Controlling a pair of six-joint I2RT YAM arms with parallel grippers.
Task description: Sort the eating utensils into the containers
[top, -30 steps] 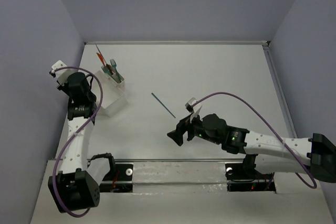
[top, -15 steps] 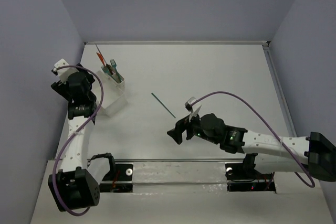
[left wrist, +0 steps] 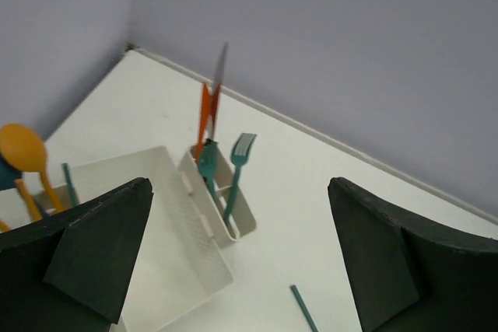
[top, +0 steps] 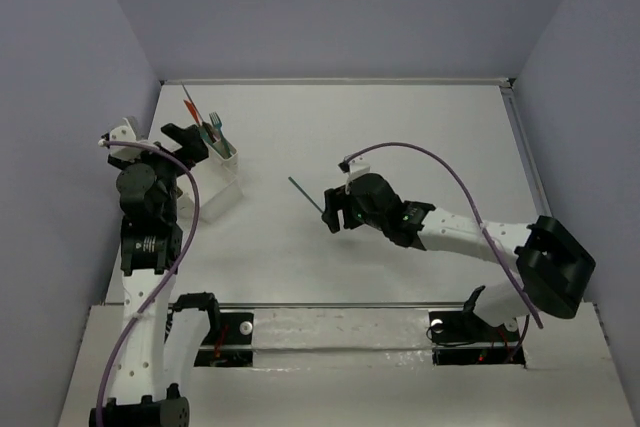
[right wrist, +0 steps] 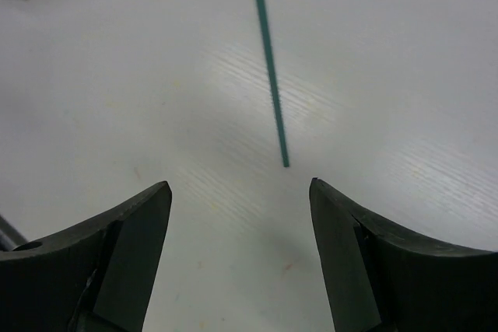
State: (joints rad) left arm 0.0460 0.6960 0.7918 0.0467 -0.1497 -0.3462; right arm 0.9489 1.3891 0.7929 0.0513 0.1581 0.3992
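Nearing tip of teal stick with right gripper, jaws apart, empty. Risks flicking it away: thin, flat, approached at tip. Keeping left gripper wide, empty, far from stick.

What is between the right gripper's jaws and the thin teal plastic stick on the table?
Nothing: the right wrist view shows only bare white table between the right gripper and the thin teal plastic stick.

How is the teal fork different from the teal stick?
The teal fork stands leaning in the white organiser; the teal stick lies flat on the table. The fork ends in prongs; the stick is plain and thin all along. Both are teal.
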